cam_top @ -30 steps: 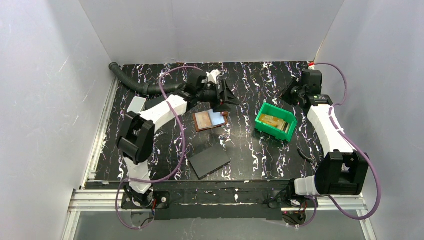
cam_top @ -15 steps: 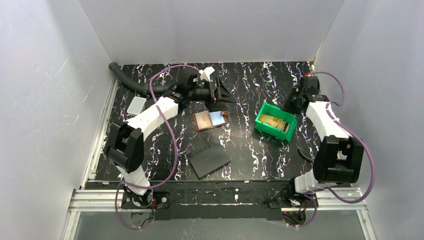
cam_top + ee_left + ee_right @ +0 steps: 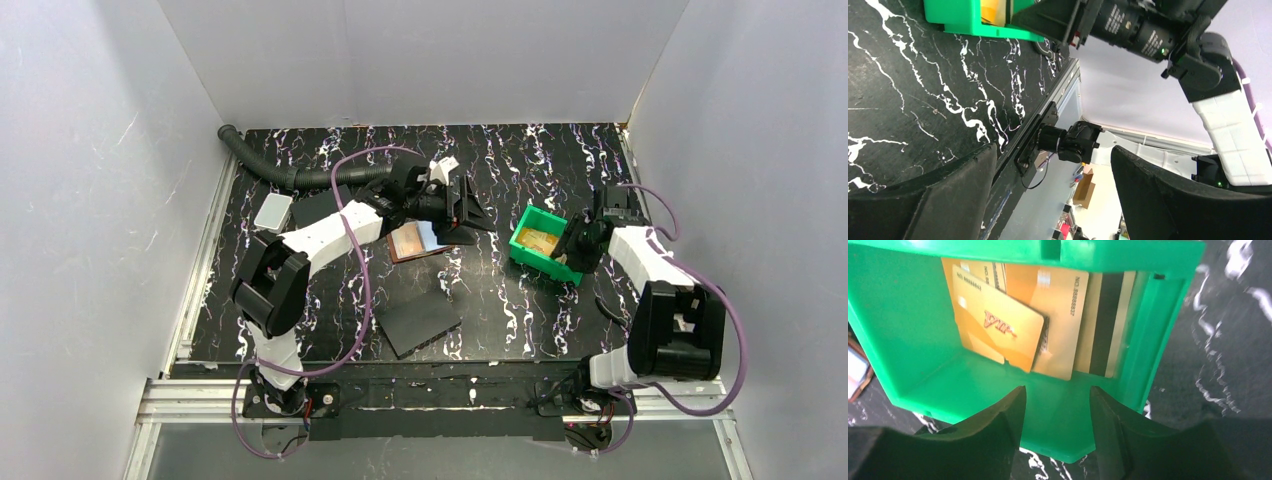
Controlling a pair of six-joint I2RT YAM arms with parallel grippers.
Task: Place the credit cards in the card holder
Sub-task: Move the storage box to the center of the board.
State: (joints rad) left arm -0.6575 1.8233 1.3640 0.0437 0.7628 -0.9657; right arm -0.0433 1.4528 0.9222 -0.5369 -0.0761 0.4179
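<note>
Right gripper parted and empty, poised at the near wall of a green plastic bin. Inside the bin, an overlapping stack of orange-yellow plastic credit cards. Left gripper spread wide, grasping nothing, over the right end of an opened brown leather card holder, with a light blue card showing in it. Nearer the arm bases, a dark grey flat slab on the table.

Partly hidden under black left gripper: brown leather folding card holder. Overlapped inside green plastic bin: lower orange-yellow plastic credit cards.
</note>
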